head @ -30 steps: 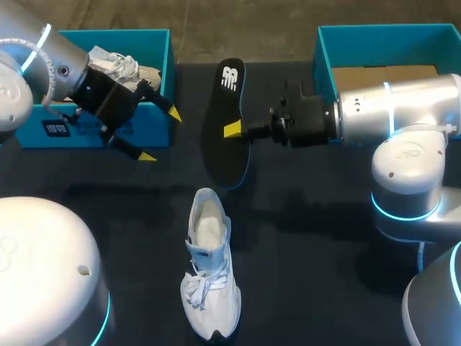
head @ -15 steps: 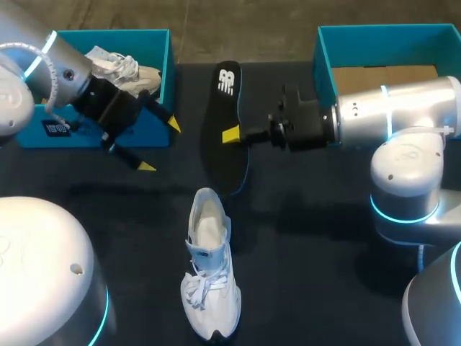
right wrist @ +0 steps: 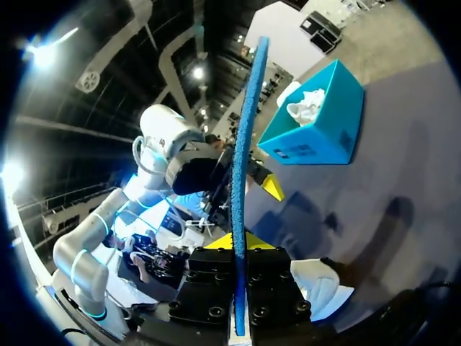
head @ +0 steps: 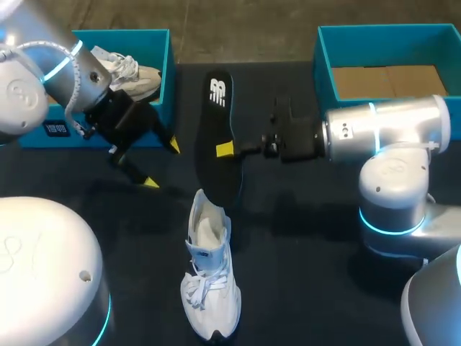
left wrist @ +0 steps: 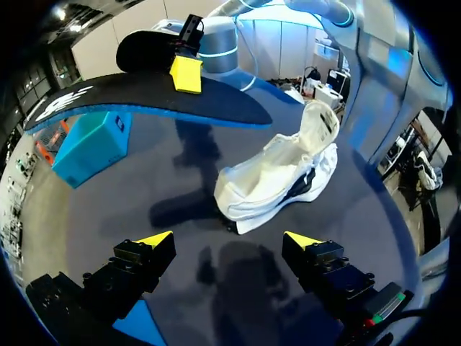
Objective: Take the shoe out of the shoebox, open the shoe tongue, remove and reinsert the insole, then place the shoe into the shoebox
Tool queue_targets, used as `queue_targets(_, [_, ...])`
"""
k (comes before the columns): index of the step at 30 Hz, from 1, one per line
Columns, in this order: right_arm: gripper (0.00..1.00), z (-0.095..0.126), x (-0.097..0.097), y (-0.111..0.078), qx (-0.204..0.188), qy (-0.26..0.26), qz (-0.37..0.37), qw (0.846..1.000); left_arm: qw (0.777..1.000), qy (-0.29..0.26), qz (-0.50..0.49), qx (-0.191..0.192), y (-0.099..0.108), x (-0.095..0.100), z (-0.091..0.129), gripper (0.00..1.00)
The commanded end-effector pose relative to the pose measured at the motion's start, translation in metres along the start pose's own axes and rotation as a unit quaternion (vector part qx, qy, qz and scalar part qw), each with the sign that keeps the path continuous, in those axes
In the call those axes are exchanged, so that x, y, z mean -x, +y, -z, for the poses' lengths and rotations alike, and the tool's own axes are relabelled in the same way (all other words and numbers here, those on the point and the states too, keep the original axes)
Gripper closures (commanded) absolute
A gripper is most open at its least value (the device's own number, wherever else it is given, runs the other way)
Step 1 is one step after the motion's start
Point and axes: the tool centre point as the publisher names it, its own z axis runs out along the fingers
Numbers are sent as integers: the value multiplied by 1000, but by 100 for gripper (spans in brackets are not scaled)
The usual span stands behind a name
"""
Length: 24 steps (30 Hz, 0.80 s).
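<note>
Nearest the robot's base, on the dark table (head: 310,274), the white shoe (head: 209,277) lies with its toe toward the robot and its open heel end facing away, laces loose and tongue raised. Neither arm touches it.

Just beyond the heel, the black insole (head: 218,137) hangs in the air with its blue-edged top face showing. Its near end sits over the shoe's heel opening in the head view, while the left wrist view shows it lifted off the shoe. The right gripper (head: 225,149) comes in from the right and is clamped across the insole's middle. In the right wrist view the insole (right wrist: 243,166) runs edge-on straight between the two fingers, both pressed to it.

Left of the insole, the left gripper (head: 161,163) hovers over bare tabletop with its jaws spread wide and nothing between them. In its own view the shoe (left wrist: 281,180) lies ahead of the fingers and the insole (left wrist: 144,101) is above that.

Farthest off, the left shoebox (head: 162,50) holds a second shoe (head: 130,68), and the right shoebox (head: 324,58) shows a cardboard floor.
</note>
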Motion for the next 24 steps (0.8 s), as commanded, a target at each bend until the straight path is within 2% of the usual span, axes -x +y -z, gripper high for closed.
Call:
queue_targets(1, [100,-6,2,-4,6,1,0,1000,1000,-2,1,5,-4,-2,0,0])
queue_targets(12, [100,-6,2,-4,6,1,0,1000,1000,-2,1,5,-4,-2,0,0])
queue_targets(14, [100,-12,-2,-8,11,-7,21,1000,1000,-2,1,5,-4,-2,0,0])
queue_targets(19, [100,-21,-5,-15,13,-24,42,999,999,6,29,18,1,-15,-10,0])
queue_targets(24, [100,-25,-4,-19,17,-17,62,998,998,15,55,28,10,-22,-20,0])
